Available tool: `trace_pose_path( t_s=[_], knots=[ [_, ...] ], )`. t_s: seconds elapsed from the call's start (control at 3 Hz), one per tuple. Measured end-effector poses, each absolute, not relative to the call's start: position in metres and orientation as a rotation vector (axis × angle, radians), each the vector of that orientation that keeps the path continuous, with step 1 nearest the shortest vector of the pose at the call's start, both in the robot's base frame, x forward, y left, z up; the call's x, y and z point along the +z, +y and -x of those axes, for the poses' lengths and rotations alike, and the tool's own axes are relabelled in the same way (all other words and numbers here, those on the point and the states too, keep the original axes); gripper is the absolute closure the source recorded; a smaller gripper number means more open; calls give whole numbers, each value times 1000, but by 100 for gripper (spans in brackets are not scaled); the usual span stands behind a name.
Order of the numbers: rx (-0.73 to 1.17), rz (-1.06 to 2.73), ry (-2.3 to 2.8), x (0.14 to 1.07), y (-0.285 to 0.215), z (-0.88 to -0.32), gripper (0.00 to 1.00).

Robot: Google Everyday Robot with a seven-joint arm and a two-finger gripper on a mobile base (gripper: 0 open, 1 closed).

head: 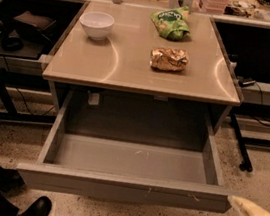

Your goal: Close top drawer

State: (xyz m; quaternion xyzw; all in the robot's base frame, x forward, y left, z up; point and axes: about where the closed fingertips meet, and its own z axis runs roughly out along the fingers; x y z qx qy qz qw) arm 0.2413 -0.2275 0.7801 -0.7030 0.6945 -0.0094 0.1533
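Observation:
The top drawer (123,186) is a wide grey metal drawer under the tan tabletop (131,64). It is pulled far out toward me and its inside is empty. Its plain front has small white scratches. My gripper (251,215) shows only in part at the bottom right corner, a yellowish tip and a white body, the tip hiding the drawer front's right end.
On the tabletop stand a white bowl (97,24), a green chip bag (171,23) and a brown snack bag (168,59). A person's dark shoe (34,209) and leg are at the bottom left. Black table legs and cables flank the desk.

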Motion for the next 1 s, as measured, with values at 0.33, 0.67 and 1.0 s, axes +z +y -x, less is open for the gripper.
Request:
trace_pose_path(
  t_s=[0.33, 0.67, 1.0],
  knots=[
    [67, 2109, 1977, 741, -220, -231, 0],
    [74, 2113, 1979, 735, -221, -230, 0],
    [200, 2213, 1916, 698, -199, -230, 0]
  ],
)
